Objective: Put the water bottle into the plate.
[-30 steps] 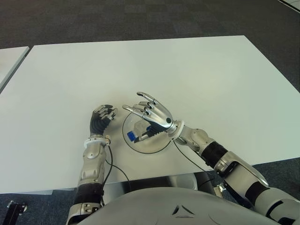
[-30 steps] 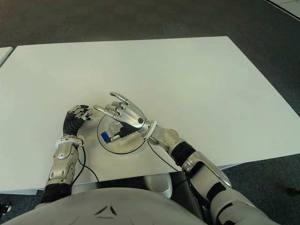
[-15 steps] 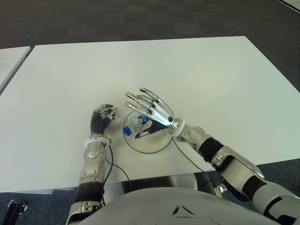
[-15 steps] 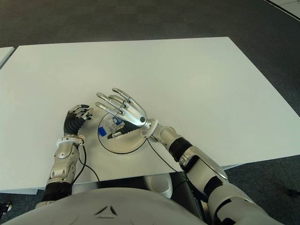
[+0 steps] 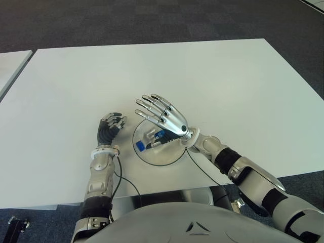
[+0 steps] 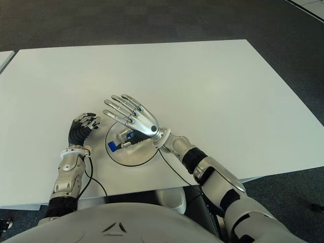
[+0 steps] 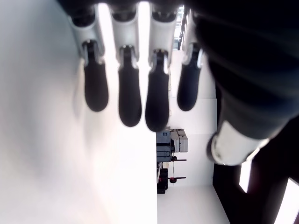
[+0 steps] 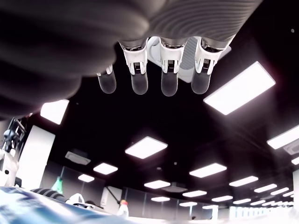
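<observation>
A small clear water bottle (image 5: 151,138) with a blue cap (image 5: 140,147) lies on its side in the round glass plate (image 5: 167,162), near the table's front edge. My right hand (image 5: 164,117) hovers just above the plate with all fingers spread, holding nothing. It hides part of the bottle in the eye views. In the right wrist view its fingers (image 8: 169,70) point up at the ceiling lights. My left hand (image 5: 109,126) shows on the table left of the plate, fingers curled, with nothing in it.
The white table (image 5: 228,86) stretches wide behind and to both sides of the plate. Dark carpet lies beyond its far edge. A second white table's corner (image 5: 10,63) shows at the far left.
My right hand has let go of the bottle, risen a little and spread its fingers flat. The bottle now lies loose in the plate. The left hand has not moved.
</observation>
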Available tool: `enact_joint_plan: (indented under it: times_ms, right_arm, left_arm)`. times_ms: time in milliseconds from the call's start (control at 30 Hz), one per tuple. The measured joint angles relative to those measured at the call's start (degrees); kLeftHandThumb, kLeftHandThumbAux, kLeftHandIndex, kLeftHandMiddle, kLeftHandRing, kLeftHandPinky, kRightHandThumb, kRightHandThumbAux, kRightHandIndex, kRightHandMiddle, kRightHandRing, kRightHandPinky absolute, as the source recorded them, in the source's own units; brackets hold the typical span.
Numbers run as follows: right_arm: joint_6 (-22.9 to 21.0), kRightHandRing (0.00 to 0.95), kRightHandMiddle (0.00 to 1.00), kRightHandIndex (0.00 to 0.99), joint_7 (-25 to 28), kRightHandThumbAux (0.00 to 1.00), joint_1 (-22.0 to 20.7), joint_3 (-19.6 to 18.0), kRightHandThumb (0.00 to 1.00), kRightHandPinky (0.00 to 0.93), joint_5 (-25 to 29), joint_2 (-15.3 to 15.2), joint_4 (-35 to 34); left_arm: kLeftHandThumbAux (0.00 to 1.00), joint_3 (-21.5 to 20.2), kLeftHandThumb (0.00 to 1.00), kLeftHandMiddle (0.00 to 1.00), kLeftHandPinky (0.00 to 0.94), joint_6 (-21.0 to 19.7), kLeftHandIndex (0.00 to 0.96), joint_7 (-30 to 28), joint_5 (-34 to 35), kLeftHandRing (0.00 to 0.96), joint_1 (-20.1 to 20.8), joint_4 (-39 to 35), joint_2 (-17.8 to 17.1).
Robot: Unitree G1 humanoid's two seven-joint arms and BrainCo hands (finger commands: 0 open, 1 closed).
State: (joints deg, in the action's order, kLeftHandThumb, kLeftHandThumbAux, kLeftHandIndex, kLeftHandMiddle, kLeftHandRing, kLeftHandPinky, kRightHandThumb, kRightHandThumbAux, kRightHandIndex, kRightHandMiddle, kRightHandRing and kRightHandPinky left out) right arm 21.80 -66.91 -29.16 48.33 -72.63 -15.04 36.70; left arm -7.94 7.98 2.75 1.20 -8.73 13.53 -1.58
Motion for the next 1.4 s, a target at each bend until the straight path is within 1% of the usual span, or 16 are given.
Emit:
enact_joint_plan:
  times_ms: [267, 400, 500, 600, 800, 867, 967, 1067, 1167, 1233, 1400]
  right_arm:
    - [0.0, 0.000, 0.000, 0.000, -0.5, 0.305, 0.1, -0.4, 0.059, 0.000, 1.3, 0.3, 0.1]
    - [0.2, 0.000, 0.000, 0.000, -1.2, 0.322, 0.2, -1.2, 0.047, 0.000, 3.0, 0.5, 0.2]
    - [1.3, 0.000, 0.000, 0.000, -0.8, 0.356, 0.7, -2.9, 0.038, 0.000, 6.3, 0.8, 0.2]
    - [3.2, 0.000, 0.000, 0.000, 1.0, 0.408, 2.0, -5.4, 0.022, 0.000, 11.0, 1.1, 0.1]
    - [6.8, 0.000, 0.000, 0.000, 3.6, 0.461, 3.4, -9.8, 0.003, 0.000, 18.2, 1.5, 0.1]
    - [8.7, 0.000, 0.000, 0.000, 5.5, 0.493, 3.8, -11.4, 0.001, 0.000, 21.5, 2.0, 0.1]
    - [11.7, 0.000, 0.000, 0.000, 11.4, 0.526, 4.8, -14.8, 0.000, 0.000, 28.7, 2.8, 0.0]
    - [12.8, 0.000, 0.000, 0.000, 17.1, 0.560, 5.9, -17.9, 0.000, 0.000, 34.3, 3.3, -0.7]
    - [12.4, 0.000, 0.000, 0.000, 22.5, 0.622, 7.4, -21.0, 0.009, 0.000, 39.0, 3.8, -2.4]
    - [11.5, 0.000, 0.000, 0.000, 25.4, 0.642, 8.4, -22.9, 0.013, 0.000, 41.2, 4.1, -3.7]
    - [7.6, 0.000, 0.000, 0.000, 31.0, 0.758, 11.1, -27.8, 0.021, 0.000, 45.5, 5.3, -7.1]
  left_arm:
    - [0.714, 0.0, 0.701, 0.543, 0.494, -0.6, 0.426, 0.0, 0.0, 0.503, 0.0, -0.4, 0.0]
    - [0.713, 0.0, 0.703, 0.547, 0.499, -0.9, 0.428, 0.0, 0.0, 0.508, -0.1, -0.7, 0.0]
    - [0.713, 0.0, 0.703, 0.550, 0.500, -1.2, 0.428, 0.0, 0.1, 0.512, -0.1, -0.9, 0.0]
    - [0.713, 0.0, 0.705, 0.555, 0.509, -1.3, 0.429, 0.0, 0.3, 0.518, -0.1, -1.0, 0.0]
    - [0.714, 0.0, 0.704, 0.554, 0.506, -1.4, 0.428, -0.1, 0.5, 0.520, -0.2, -1.1, -0.1]
    - [0.714, 0.0, 0.704, 0.554, 0.504, -1.5, 0.428, -0.2, 0.6, 0.519, -0.2, -1.2, -0.1]
    - [0.714, -0.1, 0.704, 0.552, 0.500, -1.6, 0.427, -0.6, 1.1, 0.518, -0.3, -1.2, -0.1]
    - [0.714, -0.1, 0.704, 0.549, 0.498, -1.6, 0.428, -0.7, 1.2, 0.517, -0.3, -1.2, -0.1]
    - [0.714, 0.0, 0.704, 0.542, 0.497, -1.6, 0.428, -0.9, 1.2, 0.514, -0.3, -1.2, -0.2]
    - [0.715, 0.0, 0.704, 0.540, 0.499, -1.6, 0.428, -0.9, 1.2, 0.514, -0.3, -1.3, -0.3]
    - [0.714, 0.0, 0.705, 0.543, 0.503, -1.6, 0.429, -1.0, 1.2, 0.517, -0.3, -1.3, -0.3]
